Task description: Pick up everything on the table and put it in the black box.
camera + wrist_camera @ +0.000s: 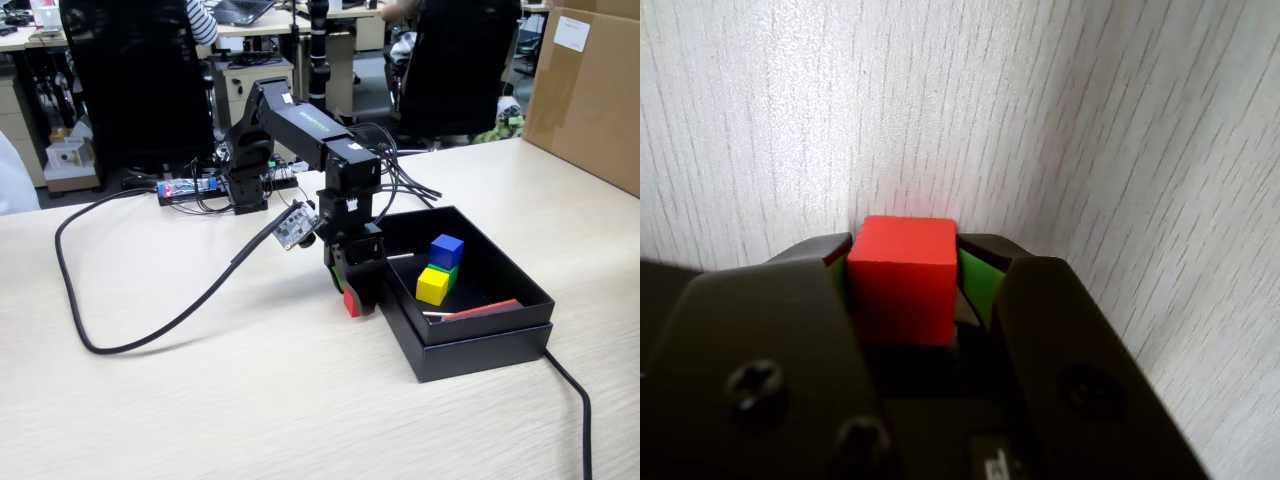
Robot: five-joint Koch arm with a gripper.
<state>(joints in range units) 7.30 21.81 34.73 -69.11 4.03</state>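
The gripper (352, 300) pinches the red cube (902, 278): in the wrist view the cube sits squarely between the two black jaws, green pads (975, 285) pressing its sides, its top face and front face plainly lit. Below it lies only the pale wood-grain surface (1090, 130). In the fixed view the arm (300, 125) reaches forward and bends down, with the gripper pointing at the surface just left of the black box (470, 345), outside its near-left wall. The red cube (350, 302) shows as a small patch at the jaw tips; whether it touches the surface or hangs just above it is hard to tell from this angle.

Inside the box the other three cubes are gathered toward the middle. The yellow cube (432, 285) stands on the box floor at the front, the green cube (450, 272) is touching it behind, and the blue cube (446, 251) rests on top of the green one. A thin reddish strip (480, 310) lies along the inner edge of the box's near-right wall.

A thick black cable (130, 320) loops across the surface on the left of the fixed view, and another one (575, 400) runs from the box's near corner toward the lower right. A big brown cardboard box (585, 90) stands at the far right edge of the surface.
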